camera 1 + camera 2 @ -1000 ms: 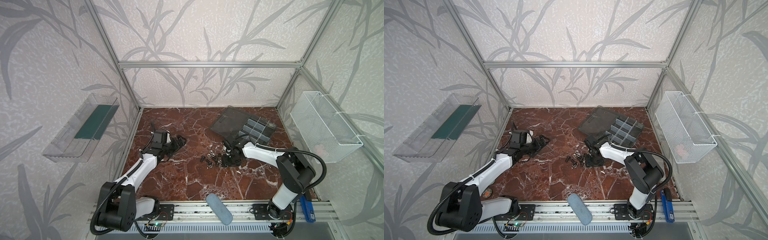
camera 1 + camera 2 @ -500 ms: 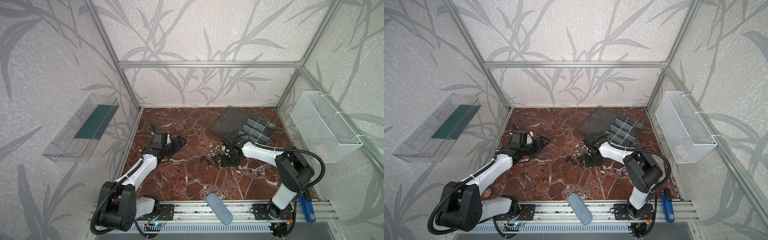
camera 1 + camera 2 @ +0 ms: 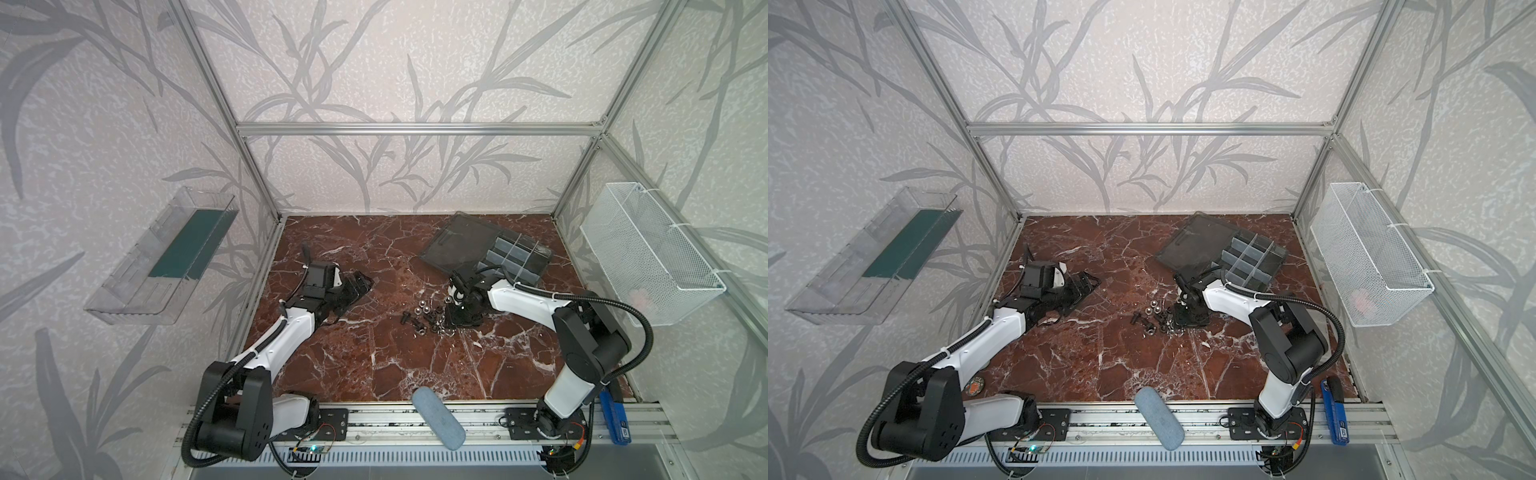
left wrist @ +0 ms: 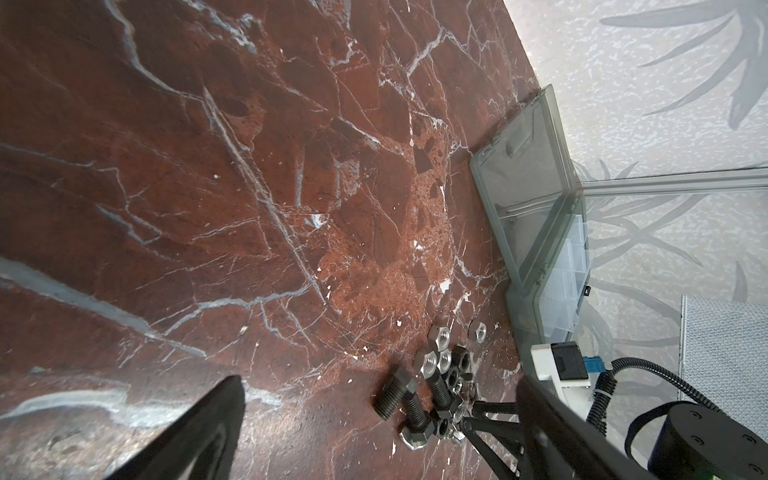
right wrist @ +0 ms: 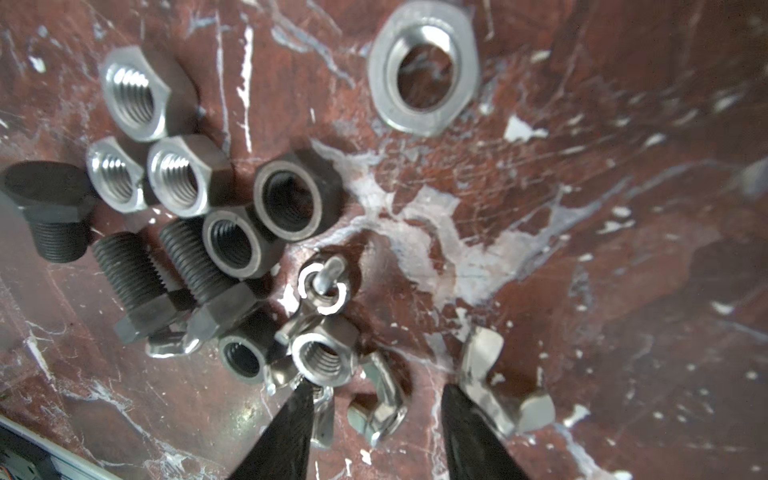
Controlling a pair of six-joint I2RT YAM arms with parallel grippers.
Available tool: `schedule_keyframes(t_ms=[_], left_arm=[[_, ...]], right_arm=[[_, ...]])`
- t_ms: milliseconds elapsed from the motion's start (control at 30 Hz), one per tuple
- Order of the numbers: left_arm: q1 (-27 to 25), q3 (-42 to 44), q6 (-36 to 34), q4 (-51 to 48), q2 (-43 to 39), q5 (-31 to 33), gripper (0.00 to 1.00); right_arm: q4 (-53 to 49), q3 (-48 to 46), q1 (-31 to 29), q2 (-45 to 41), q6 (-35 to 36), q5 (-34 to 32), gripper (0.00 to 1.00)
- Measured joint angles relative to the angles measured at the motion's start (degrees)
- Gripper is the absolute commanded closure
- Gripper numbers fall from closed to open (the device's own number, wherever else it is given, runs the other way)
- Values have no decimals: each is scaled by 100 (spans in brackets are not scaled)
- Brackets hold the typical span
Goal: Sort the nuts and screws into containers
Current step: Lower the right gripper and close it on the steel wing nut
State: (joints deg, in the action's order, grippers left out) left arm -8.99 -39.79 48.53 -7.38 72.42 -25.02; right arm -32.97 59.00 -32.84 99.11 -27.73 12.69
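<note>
Black screws (image 5: 129, 266) and silver nuts (image 5: 137, 93) lie in one loose pile (image 3: 430, 318) on the marble floor, also seen in the left wrist view (image 4: 432, 374). My right gripper (image 5: 376, 409) is down at the pile's right edge (image 3: 1179, 320), open, its fingers straddling a small silver wing nut (image 5: 374, 415) without pinching it. My left gripper (image 3: 359, 286) is raised at the left, open and empty (image 4: 378, 386), well apart from the pile. The containers, compartments of a grey organizer box (image 3: 515, 259), lie behind the right gripper with the lid (image 3: 457, 245) folded open.
A white wire basket (image 3: 648, 253) hangs on the right wall and a clear tray (image 3: 166, 257) on the left wall. A blue-grey oblong pad (image 3: 438, 417) lies across the front rail, and a blue tool (image 3: 617, 419) sits at the front right.
The right gripper's fingers have drawn a little closer together over the pile. Neither arm has visibly shifted.
</note>
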Motion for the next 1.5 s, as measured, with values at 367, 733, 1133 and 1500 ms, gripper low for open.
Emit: schedule_keyframes(t_ms=[367,733,1133,1500], left_arm=[[0,0,11,57,66,-17,1],[0,0,11,59,72,-17,0],[0,13,11,81,105,-20,0],[0,22,11,96,105,-20,0]], right_arm=[[-7,-70,28,0,109,11,60],[-46,-92,-42,31,251,-57,66],[-234,70,-188,184,323,-341,72],[-354,205,-297,275,378,-581,91]])
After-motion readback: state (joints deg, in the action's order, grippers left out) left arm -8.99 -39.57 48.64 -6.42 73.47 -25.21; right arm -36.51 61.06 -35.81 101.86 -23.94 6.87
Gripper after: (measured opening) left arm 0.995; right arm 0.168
